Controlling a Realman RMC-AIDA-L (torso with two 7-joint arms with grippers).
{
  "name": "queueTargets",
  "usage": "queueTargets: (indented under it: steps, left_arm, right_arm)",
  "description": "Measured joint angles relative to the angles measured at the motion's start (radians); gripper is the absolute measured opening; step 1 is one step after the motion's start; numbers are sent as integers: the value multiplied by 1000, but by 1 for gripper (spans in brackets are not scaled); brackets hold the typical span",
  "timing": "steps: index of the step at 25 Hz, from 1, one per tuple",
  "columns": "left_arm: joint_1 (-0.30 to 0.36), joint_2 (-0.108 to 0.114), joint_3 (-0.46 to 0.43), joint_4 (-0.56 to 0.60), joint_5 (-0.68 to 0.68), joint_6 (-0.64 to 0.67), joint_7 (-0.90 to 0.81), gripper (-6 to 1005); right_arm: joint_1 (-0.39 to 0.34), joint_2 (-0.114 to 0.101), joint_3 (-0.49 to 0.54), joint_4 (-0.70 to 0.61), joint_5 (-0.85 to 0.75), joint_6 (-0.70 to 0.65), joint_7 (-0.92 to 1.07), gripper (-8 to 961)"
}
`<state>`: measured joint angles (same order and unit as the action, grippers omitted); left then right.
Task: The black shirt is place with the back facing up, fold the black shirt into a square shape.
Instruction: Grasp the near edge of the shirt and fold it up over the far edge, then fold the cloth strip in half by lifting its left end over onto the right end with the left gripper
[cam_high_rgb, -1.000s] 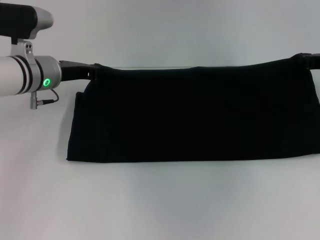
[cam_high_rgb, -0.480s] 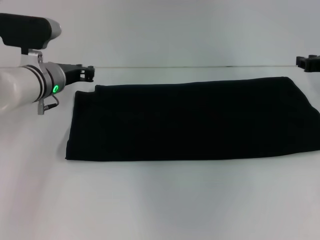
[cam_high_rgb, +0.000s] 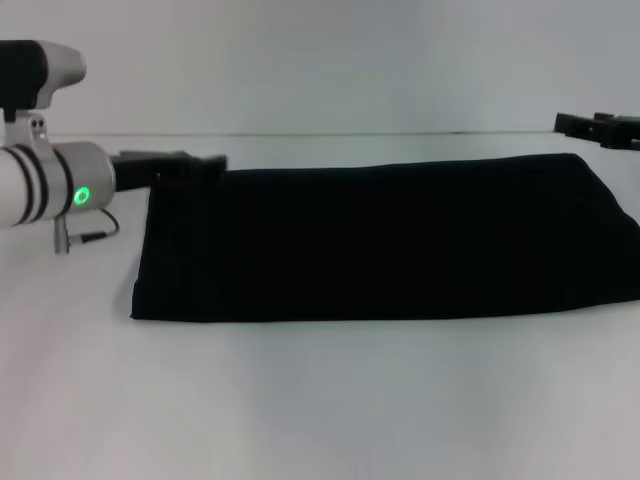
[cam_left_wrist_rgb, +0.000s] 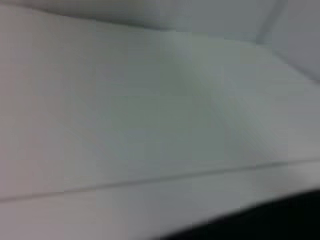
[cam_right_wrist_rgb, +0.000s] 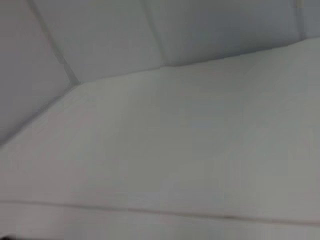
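Observation:
The black shirt (cam_high_rgb: 385, 240) lies flat on the white table (cam_high_rgb: 320, 400) as a long folded band, wider than it is deep. No lettering shows. My left gripper (cam_high_rgb: 185, 165) hovers at the shirt's far left corner and holds nothing. My right gripper (cam_high_rgb: 590, 125) hangs just beyond the far right corner, apart from the fabric. In the left wrist view only a dark strip of the shirt (cam_left_wrist_rgb: 270, 222) shows at one edge. The right wrist view shows bare table and wall.
A pale wall (cam_high_rgb: 320, 60) rises behind the table's far edge. The shirt's right end runs to the picture's right border. White tabletop stretches in front of the shirt's near edge.
One second ago both grippers held the shirt's far edge up. They let go and it dropped flat. Since then the left gripper slid right toward the far left corner and the right gripper moved slightly left.

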<state>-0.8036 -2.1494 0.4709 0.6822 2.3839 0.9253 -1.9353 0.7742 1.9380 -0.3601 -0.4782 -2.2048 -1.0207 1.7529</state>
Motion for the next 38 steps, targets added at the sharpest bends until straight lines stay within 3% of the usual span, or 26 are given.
queueTargets:
  steps: [4,8,12,17,22,29,38]
  left_arm:
    - [48,23,1,59,-20,298,-85,627]
    - [70,59,1,48,-20,462,-190,628]
    - [90,73,-5,42,-10,545,-289,683]
    - [105,78,-8,40,34,565,-405,751]
    - [112,82,-10,40,71,576,-534,889]
    - [119,99,-26,47,114,605,-734,883]
    - [118,112,-94,22,226,581,-832,884]
  right_arm:
    - [-41,-1,-2,-13,5,-176,15,668]
    - [-65,-5,-8,-14,-1,-308,11,745]
    - [-74,-11,-64,-27,-6,-371,2,842]
    - [-67,-12,-93,-40,-6,-365,0,909]
    - [-53,-15,-135,-41,-7,-341,1,924]
    - [-47,-19,-139,-46,-6,-303,5,922]
    - [-47,-22,-134,-63,-4,-294,14,920]
